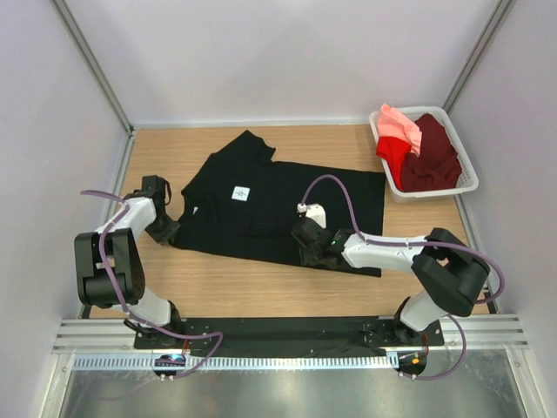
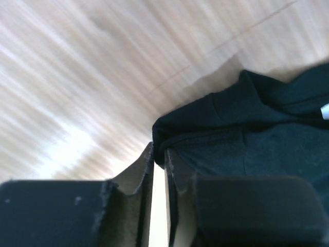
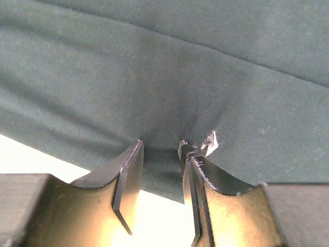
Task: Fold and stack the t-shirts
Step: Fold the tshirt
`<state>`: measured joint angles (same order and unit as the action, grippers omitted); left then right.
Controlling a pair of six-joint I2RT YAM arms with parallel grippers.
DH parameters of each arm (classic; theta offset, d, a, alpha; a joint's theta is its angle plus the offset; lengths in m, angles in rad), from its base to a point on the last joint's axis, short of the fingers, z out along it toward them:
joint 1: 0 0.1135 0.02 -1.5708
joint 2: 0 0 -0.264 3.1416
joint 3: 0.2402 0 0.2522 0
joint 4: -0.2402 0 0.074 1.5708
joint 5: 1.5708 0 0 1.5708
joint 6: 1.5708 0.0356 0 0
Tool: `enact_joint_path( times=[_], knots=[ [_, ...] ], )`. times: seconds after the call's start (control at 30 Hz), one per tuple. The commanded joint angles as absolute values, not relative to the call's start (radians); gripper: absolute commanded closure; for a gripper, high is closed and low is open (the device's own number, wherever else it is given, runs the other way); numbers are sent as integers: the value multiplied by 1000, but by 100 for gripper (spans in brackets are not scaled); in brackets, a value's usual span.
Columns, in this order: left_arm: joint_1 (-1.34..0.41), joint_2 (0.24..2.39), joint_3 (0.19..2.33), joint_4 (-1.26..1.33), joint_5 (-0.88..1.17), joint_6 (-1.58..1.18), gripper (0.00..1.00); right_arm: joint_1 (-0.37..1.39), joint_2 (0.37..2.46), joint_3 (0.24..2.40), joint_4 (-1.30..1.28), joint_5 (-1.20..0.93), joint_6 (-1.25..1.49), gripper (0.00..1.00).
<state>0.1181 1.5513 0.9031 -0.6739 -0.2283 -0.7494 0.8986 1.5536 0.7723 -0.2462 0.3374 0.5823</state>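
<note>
Fingers (image 2: 136, 177) of my left gripper (image 2: 159, 154) stand almost together, with only a thin bright slit between them. The sleeve edge of the black t-shirt (image 2: 267, 134) sits right at their tips. I cannot tell whether any cloth is actually pinched there.

My right gripper (image 3: 160, 149) is at the near edge of the same shirt. Its fingers (image 3: 128, 170) are partly apart, the dark cloth lies flat beneath the gap, and the fabric puckers at the tips.

From above, the black t-shirt (image 1: 261, 209) lies spread nearly flat on the wooden table (image 1: 244, 279), collar toward the far left, the small white label (image 1: 241, 193) facing up. My left gripper (image 1: 164, 228) is at its left sleeve and my right gripper (image 1: 306, 248) is at its near edge, right of centre.

At the far right corner stands a white basket (image 1: 435, 193). It holds the other t-shirts in a loose heap: the salmon-pink one (image 1: 400, 126) on top at the far side, the red one (image 1: 393, 155) at the left, the maroon one (image 1: 431, 157) filling the rest.
</note>
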Motion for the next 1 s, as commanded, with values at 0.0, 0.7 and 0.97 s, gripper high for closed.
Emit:
enact_joint_path(
  times=[0.0,0.7,0.97],
  knots=[
    [126,1528,959,-736,-342,-749,80,925,1517,733,-382,342,637,59],
    [26,1690,1301,-462,262,-454,54,810,1656,1131,-186,12,548,61],
    [9,1864,1439,-486,230,-377,60,798,1966,1437,-170,-5,523,69]
  ],
)
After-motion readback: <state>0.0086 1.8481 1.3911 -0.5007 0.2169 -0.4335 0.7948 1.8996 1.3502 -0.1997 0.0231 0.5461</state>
